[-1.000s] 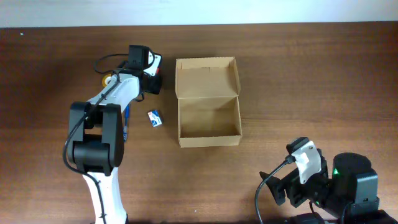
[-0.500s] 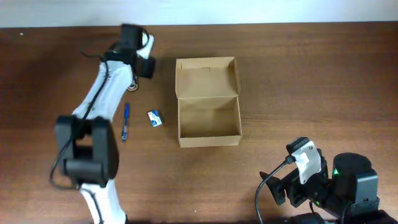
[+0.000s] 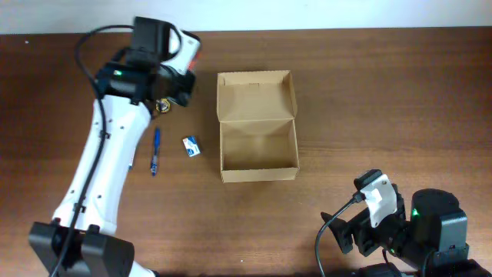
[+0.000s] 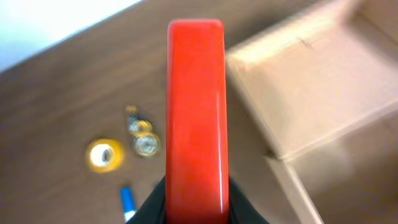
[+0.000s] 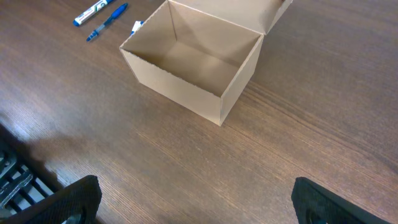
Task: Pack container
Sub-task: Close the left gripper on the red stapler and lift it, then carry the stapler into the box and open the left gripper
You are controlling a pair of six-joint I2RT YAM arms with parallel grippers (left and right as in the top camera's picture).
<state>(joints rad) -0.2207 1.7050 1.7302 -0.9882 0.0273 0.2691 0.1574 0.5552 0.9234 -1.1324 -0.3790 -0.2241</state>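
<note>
Box point(image 3: 259, 175): open at mid-tabletop point(image 3: 369, 92), lid flap swung back toward the far edge. Left hand point(image 3: 175, 78): raised over the far left part, well apart from the box's left wall, jaws hidden from overhead beneath its own wrist and camera. Blue pen point(image 3: 155, 151) and small blue-and-white packet point(image 3: 191, 146): lying between left arm point(image 3: 115, 161) and box, packet nearer the box. Right arm point(image 3: 430, 223): folded at the near right corner, partly cut off by the frame edge.

From the left wrist: left hand closed on a red bar point(image 4: 194, 106), dark fingers point(image 4: 152, 211) barely showing at the bottom edge on either side of it. Kind of bar not clear; middle of the view blocked by it. Box to the right of the bar, blurred, cut off at the right edge. Yellow tape roll point(image 4: 104, 155) and a small round metal thing point(image 4: 144, 142) on the tabletop to the left, pen tip at the bottom edge.

From the right wrist: right hand point(image 5: 196, 183) spread wide, empty, touching nothing, only finger ends visible in the bottom corners. Box ahead of it, well apart, one corner turned toward the hand, lid cut off by the top edge. Beyond the box, top left: marker point(image 5: 93, 11) beside the pen, packet's corner peeking from behind the box.
</note>
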